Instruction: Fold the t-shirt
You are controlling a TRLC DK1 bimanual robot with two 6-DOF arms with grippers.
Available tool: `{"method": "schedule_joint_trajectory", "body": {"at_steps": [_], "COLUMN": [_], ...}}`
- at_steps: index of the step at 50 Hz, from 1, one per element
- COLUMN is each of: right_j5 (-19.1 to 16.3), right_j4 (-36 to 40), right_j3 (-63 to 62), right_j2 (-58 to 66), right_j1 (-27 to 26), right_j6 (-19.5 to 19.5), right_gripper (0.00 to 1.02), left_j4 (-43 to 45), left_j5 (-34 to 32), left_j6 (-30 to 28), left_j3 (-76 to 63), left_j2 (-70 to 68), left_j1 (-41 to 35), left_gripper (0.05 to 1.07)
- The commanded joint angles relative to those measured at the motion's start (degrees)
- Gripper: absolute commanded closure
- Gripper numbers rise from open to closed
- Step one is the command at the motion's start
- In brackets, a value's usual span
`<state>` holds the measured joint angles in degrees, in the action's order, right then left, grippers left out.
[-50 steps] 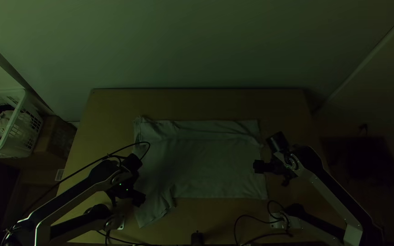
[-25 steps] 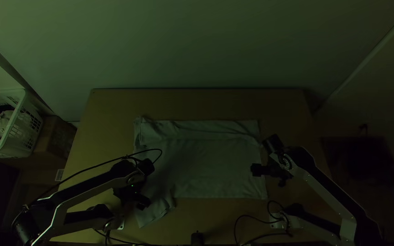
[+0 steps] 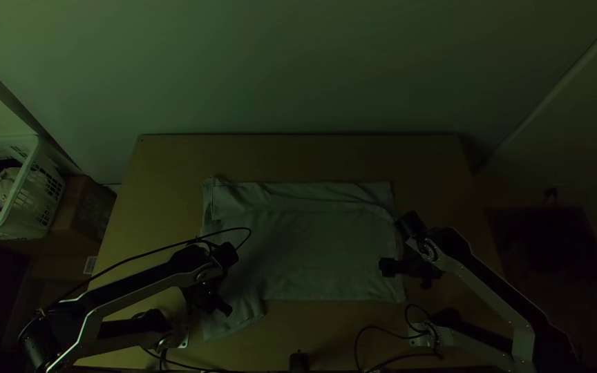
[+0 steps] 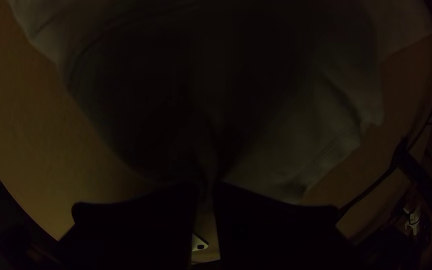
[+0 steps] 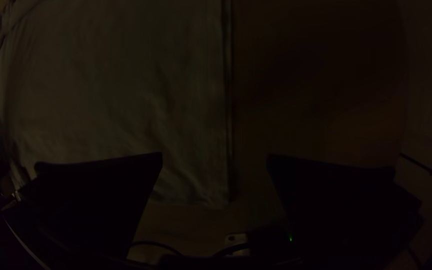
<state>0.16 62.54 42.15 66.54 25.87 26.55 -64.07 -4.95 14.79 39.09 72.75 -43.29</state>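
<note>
The pale t-shirt (image 3: 319, 249) lies spread lengthwise across the table, a strip along its far side folded over and a sleeve jutting nearer at the left. My left gripper (image 3: 225, 308) is low at that sleeve; in the left wrist view, the left gripper (image 4: 207, 186) is shut on a raised ridge of the shaded cloth (image 4: 296, 135). Over the shirt's right edge, close to its near corner, is my right gripper (image 3: 385, 267). Seen from its wrist, the right gripper (image 5: 215, 159) stands open, its fingers wide apart above the cloth (image 5: 126, 95) and the edge beside it.
Bare wood of the table (image 3: 298, 155) runs beyond the shirt and along both sides. A white basket (image 3: 19, 207) with cloths in it stands off the table at the left. Black cables (image 3: 381, 330) lie near the right base, and a small dark object (image 3: 298, 360) sits at the near edge.
My left gripper has moved right and slightly nearer over the sleeve, then closed on cloth; the sleeve's near corner has shifted a little. The right gripper has moved slightly left and nearer.
</note>
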Motion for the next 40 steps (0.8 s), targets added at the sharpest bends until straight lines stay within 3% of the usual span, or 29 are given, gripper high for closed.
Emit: {"method": "schedule_joint_trajectory", "body": {"at_steps": [1,4,13,18,26,31,36,40], "right_j5": [-0.8,-1.5,-2.4,-5.4,-5.5,-5.5,-5.4,-5.3], "right_j4": [0.2,0.2,0.2,-0.1,-0.1,0.3,0.6,0.6], "right_j3": [-2.8,-3.6,-6.7,-7.7,-7.7,-8.0,-8.3,-8.0], "right_j2": [1.7,2.5,6.0,6.0,8.9,9.0,8.9,8.9], "right_j1": [0.4,0.5,2.7,3.1,3.8,5.7,8.1,8.9], "right_j6": [-0.6,-1.0,-1.0,-1.8,-1.9,-2.5,-2.6,-3.2], "right_gripper": [0.08,0.13,0.13,0.13,0.17,0.36,0.49,0.67], "left_j4": [2.1,1.8,0.4,0.0,-0.1,-0.4,-0.8,-1.2], "left_j5": [0.4,0.4,0.4,0.4,0.4,0.4,0.5,0.4], "left_j6": [0.2,-0.4,-2.0,-2.4,-2.5,-2.5,-2.9,-4.0], "left_j3": [1.6,2.7,5.4,5.8,5.8,6.1,6.5,6.9], "left_j2": [-1.1,-1.8,-2.9,-3.3,-3.8,-4.2,-4.6,-5.1], "left_j1": [1.3,2.4,5.1,5.8,6.5,7.0,7.9,9.3], "left_gripper": [1.04,1.04,1.04,1.04,1.04,1.04,1.04,1.04]}}
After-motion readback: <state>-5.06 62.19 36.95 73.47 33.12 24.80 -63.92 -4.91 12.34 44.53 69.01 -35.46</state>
